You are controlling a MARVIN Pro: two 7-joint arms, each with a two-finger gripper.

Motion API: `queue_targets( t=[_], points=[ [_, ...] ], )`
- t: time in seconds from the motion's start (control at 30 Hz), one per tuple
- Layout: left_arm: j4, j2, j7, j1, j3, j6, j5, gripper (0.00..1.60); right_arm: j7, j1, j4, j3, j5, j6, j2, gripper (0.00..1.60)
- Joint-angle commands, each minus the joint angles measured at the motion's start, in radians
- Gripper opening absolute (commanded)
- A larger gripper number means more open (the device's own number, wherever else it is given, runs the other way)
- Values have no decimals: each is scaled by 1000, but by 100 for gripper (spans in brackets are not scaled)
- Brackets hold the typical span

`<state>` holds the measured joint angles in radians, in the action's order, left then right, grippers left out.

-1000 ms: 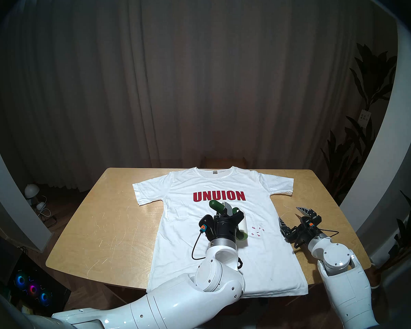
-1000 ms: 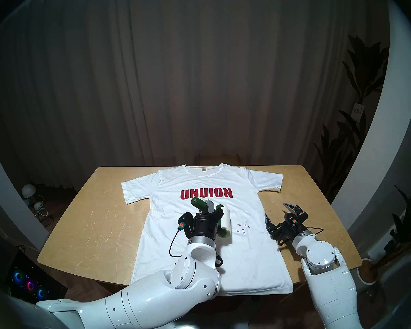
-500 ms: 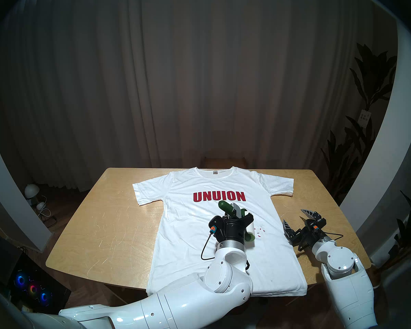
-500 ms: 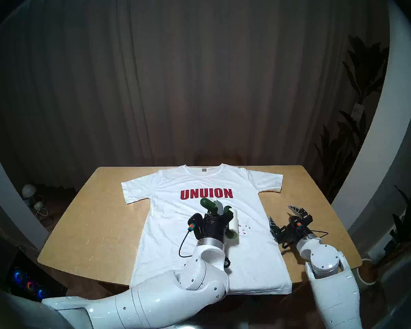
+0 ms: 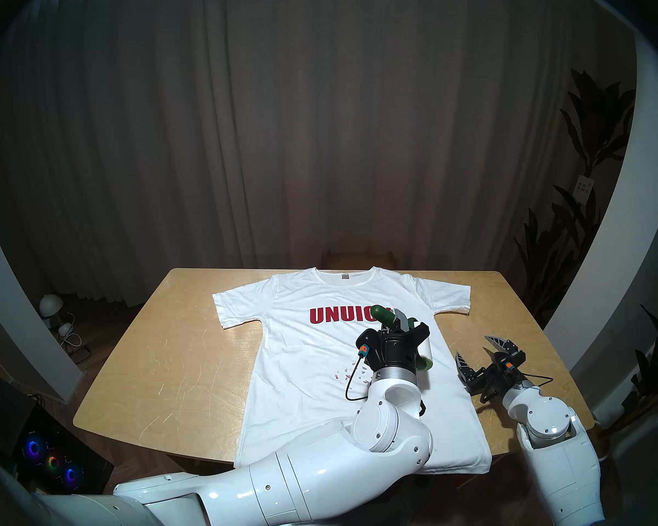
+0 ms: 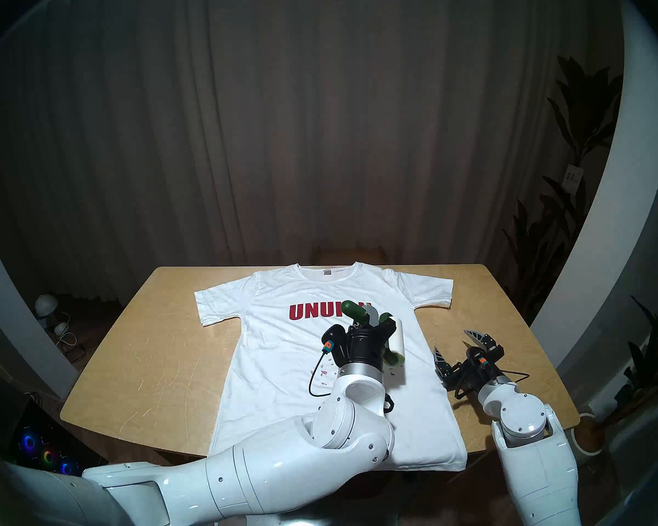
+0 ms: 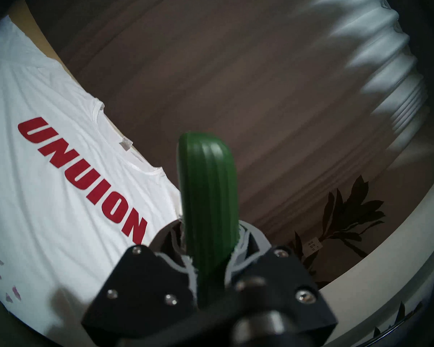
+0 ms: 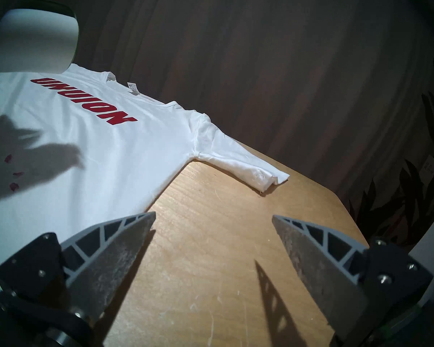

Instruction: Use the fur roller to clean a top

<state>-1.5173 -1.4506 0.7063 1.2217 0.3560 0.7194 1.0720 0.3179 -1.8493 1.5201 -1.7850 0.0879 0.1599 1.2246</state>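
Left tool (image 5: 397, 321) clamped on the lint roller's (image 5: 384, 314) dark green handle. Handle points up and away toward the curtain (image 5: 320, 134), covering the last letters of the red lettering in the head views. White roll (image 6: 397, 341) sits to the right of the tool, its long axis running near-to-far, above the white T-shirt (image 5: 301, 343); contact with the cloth not discernible. Shirt lies flat on the table (image 5: 160, 362), collar at the far edge. Pink scraps (image 5: 344, 374) on the shirt, partly hidden behind the left wrist. Right tool (image 8: 212, 225) open and empty over bare table, beside the shirt's right edge.
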Motion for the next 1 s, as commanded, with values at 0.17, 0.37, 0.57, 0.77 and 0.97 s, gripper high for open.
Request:
queue_targets(
  t=[0.17, 0.37, 0.57, 0.77, 0.97],
  points=[
    [74, -68, 29, -101, -101, 38, 60, 0, -5, 26, -14, 6, -1, 6, -3, 160],
    [115, -99, 36, -111, -102, 57, 52, 0, 1, 31, -17, 7, -3, 3, -9, 160],
    [158, -132, 28, -125, -100, 86, 42, 0, 10, 36, -23, 11, -1, 3, -21, 160],
    [185, -153, 20, -150, -126, 120, 50, 0, 20, 40, -29, 10, 7, 2, -28, 160],
    [205, -167, 21, -176, -171, 159, 88, 0, 27, 49, -35, 9, 17, 1, -33, 160]
  ],
)
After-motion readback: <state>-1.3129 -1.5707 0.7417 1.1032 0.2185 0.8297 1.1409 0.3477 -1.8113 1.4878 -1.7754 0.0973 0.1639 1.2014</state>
